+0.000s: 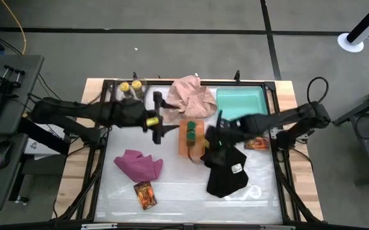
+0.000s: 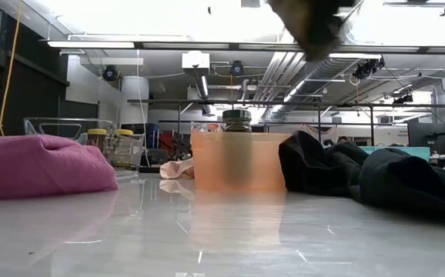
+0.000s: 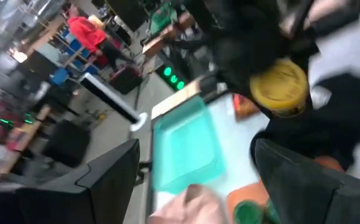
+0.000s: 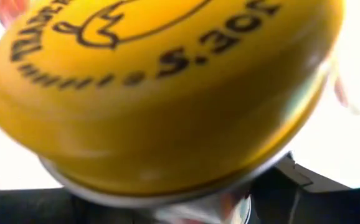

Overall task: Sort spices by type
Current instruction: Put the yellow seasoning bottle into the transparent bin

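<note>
My right gripper (image 1: 211, 137) hovers between the orange tray (image 1: 183, 148) and the black cloth (image 1: 226, 171), shut on a yellow-lidded jar (image 4: 167, 93). That jar also shows in the left wrist view as a yellow lid (image 3: 279, 87). My left gripper (image 1: 163, 115) is open, just left of the orange tray, touching nothing. Two green-lidded jars (image 1: 191, 130) stand in the orange tray. Two more yellow-lidded jars (image 1: 131, 85) stand at the far left corner. One red-brown packet (image 1: 144, 195) lies near the front, another (image 1: 258, 144) under the right arm. My right gripper comes at the yellow-lidded jar from above, pointing down. The lid (image 4: 167, 93) faces the wrist camera, fills that view and hides where the fingers meet the jar. The jar is lifted clear of the table, a blurred dark shape (image 2: 307, 23) high in the low view.
A teal tray (image 1: 242, 102) sits at the far right and a pink cloth (image 1: 191, 96) bunches beside it. A magenta cloth (image 1: 138, 165) lies front left. The black cloth spreads below the right gripper. A raised frame (image 1: 101, 160) borders the work surface.
</note>
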Robot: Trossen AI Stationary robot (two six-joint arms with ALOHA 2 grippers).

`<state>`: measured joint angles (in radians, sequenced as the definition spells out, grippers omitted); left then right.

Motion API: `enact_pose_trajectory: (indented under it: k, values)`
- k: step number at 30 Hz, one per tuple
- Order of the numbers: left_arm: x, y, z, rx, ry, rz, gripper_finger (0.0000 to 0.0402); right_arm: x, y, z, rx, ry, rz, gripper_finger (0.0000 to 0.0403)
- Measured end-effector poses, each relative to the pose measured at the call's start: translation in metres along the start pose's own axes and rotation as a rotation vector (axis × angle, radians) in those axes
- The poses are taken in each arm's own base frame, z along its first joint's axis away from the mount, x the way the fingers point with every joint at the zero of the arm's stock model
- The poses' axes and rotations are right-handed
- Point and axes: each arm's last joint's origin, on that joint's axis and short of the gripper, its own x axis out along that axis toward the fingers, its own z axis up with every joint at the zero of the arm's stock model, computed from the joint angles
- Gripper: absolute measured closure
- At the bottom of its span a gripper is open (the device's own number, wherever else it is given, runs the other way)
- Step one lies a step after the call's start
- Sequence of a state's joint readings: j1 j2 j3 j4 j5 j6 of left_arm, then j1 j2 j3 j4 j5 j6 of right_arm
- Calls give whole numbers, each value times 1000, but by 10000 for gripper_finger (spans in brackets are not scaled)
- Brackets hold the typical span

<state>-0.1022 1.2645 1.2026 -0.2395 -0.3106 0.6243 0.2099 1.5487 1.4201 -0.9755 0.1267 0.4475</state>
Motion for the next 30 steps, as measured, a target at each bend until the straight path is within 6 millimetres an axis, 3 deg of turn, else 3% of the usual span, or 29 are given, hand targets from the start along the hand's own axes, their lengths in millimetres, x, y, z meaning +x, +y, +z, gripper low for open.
enact_pose_trajectory:
  k: [4,10,19,23,30]
  values:
    - [12,-20,2,146,66,7,96,-3,-21,29,14,-142,101,209]
    - [27,-34,7,137,29,-22,96,0,-33,43,-17,-200,177,209]
    - [30,-15,-1,-417,3,-12,96,4,-35,56,-27,-314,117,209]
    - [31,-3,-6,-603,-44,-110,96,11,-35,58,-60,-317,99,209]
    - [36,-3,-14,-739,-12,-222,96,16,-33,65,-90,-378,88,209]
